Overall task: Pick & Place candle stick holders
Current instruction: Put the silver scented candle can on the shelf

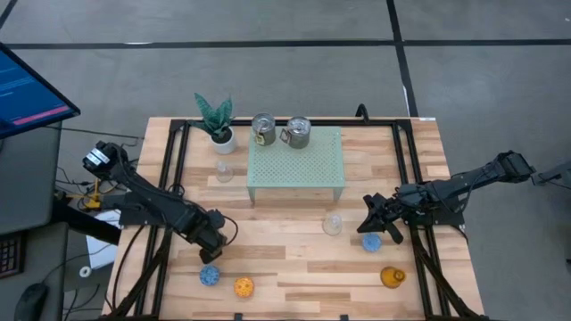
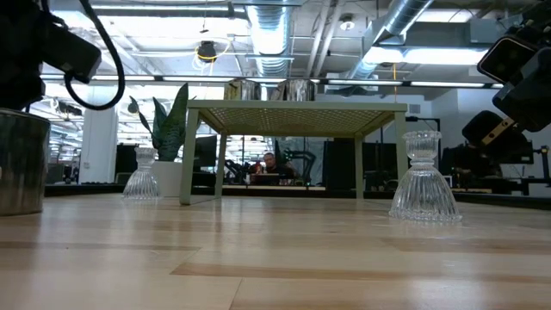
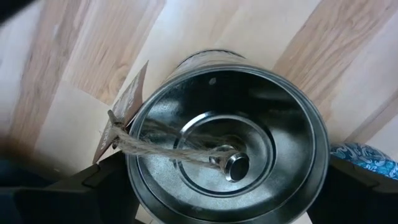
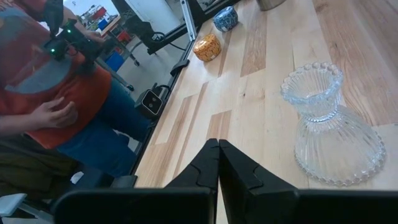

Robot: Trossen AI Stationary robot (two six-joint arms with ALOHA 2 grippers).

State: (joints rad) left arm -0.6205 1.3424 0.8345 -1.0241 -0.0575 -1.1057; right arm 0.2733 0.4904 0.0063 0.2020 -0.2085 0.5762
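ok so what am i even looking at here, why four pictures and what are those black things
The black things are two robot arms at a wooden table. One picture looks straight down, one looks level across the tabletop, and two come from cameras on the arms' wrists. On the table are small candle holders: two silver holders on a pale green stand, two clear glass holders, two blue holders, an orange holder and an amber holder, plus a potted plant. The left gripper is down around a third silver holder; whether it grips it yet is unclear. The right gripper, jaws shut and empty, hovers near one clear glass holder.
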